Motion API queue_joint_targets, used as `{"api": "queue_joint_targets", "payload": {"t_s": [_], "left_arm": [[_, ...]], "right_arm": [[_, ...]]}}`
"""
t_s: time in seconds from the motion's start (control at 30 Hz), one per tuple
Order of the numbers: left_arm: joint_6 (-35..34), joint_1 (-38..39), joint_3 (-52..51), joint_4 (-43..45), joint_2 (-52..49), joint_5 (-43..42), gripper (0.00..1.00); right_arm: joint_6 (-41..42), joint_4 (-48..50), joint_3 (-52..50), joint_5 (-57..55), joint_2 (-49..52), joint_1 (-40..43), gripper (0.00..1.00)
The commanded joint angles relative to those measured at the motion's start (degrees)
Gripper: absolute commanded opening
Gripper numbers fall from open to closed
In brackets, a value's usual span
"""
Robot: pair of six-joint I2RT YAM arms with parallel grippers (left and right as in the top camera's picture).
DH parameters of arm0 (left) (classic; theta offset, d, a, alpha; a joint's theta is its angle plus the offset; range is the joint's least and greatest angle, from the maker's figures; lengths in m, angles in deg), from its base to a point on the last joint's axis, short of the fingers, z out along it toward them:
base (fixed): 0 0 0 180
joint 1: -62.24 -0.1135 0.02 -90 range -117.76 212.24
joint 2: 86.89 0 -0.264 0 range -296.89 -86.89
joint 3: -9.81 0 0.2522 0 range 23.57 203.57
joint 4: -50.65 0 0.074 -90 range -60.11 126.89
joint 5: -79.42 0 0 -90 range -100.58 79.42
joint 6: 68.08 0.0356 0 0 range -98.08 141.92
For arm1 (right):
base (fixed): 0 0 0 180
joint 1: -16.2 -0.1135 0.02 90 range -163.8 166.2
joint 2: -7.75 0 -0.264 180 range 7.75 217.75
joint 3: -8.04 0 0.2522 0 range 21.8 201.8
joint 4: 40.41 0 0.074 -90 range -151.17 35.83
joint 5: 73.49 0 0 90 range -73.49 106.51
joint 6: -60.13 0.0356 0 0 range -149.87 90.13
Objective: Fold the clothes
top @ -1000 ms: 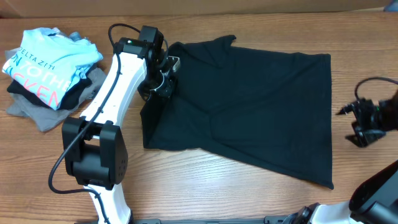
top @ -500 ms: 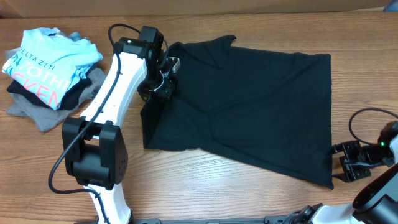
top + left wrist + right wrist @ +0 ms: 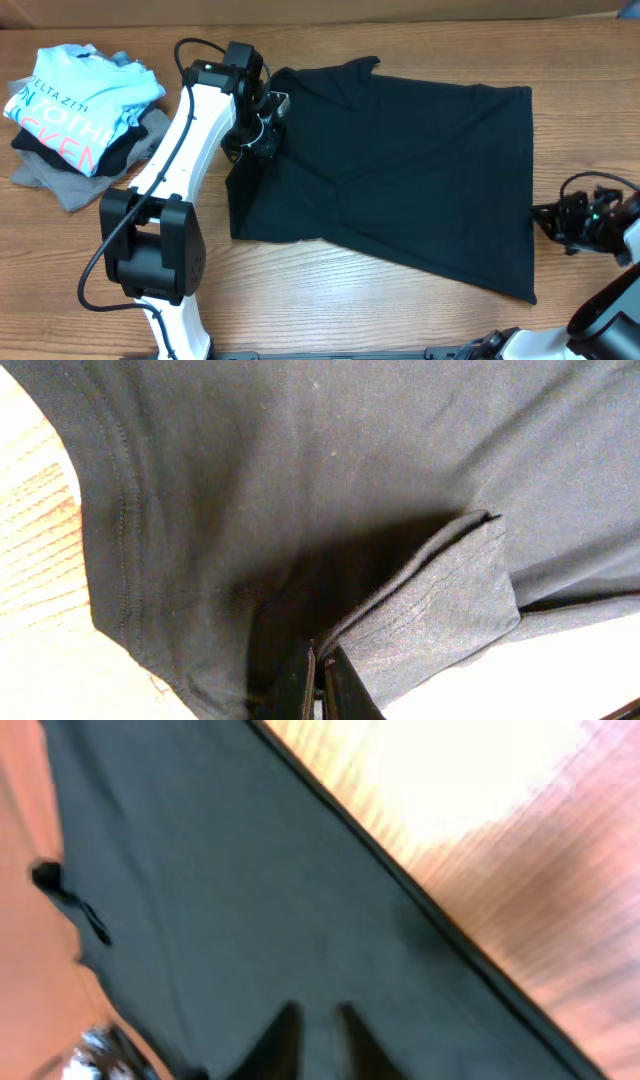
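A black shirt [image 3: 400, 170] lies spread flat across the middle of the wooden table [image 3: 350, 310]. My left gripper [image 3: 265, 128] is at the shirt's upper left edge. In the left wrist view this gripper [image 3: 320, 655] is shut on a fold of the black cloth [image 3: 440, 600], which bunches up just beyond the tips. My right gripper [image 3: 543, 213] sits at the shirt's right hem. The right wrist view is blurred. It shows that gripper [image 3: 318, 1015] over the dark cloth [image 3: 200, 870] with its fingers close together and a narrow gap between them. Whether cloth is pinched there does not show.
A pile of clothes [image 3: 70, 160] sits at the far left, with a light blue printed shirt [image 3: 75, 95] on top. The left arm [image 3: 185, 150] stretches from its base at the front left up to the shirt. Bare wood borders the shirt's front and right sides.
The right gripper swung from the right edge down to the shirt's lower right corner, then back up to the right hem, its jaws narrowing. The left arm and the shirt stayed still.
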Motion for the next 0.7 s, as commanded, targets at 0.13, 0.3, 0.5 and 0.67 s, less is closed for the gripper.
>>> {"api": "queue_joint_targets", "payload": {"t_s": [0.13,0.3,0.5,0.67], "left_arm": [[1.09,0.11,1.36,0.04,0.55,0.31,0.04],[1.09,0.09,1.36,0.17,0.55,0.31,0.04],[1.09,0.11,1.36,0.22,0.55,0.31,0.04],[1.11,0.09,1.36,0.2,0.55,0.33,0.04]], "right_arm": [[10.38,11.5,-1.44,-5.31,-0.13,-9.75,0.08],[13.68,21.75,-1.46,-11.45,1.44,-16.41,0.08],[15.85,29.09,-1.46,-15.78,8.13,-19.89,0.05],[19.1,33.92,-1.46,-15.8,13.92,-21.22,0.04]]}}
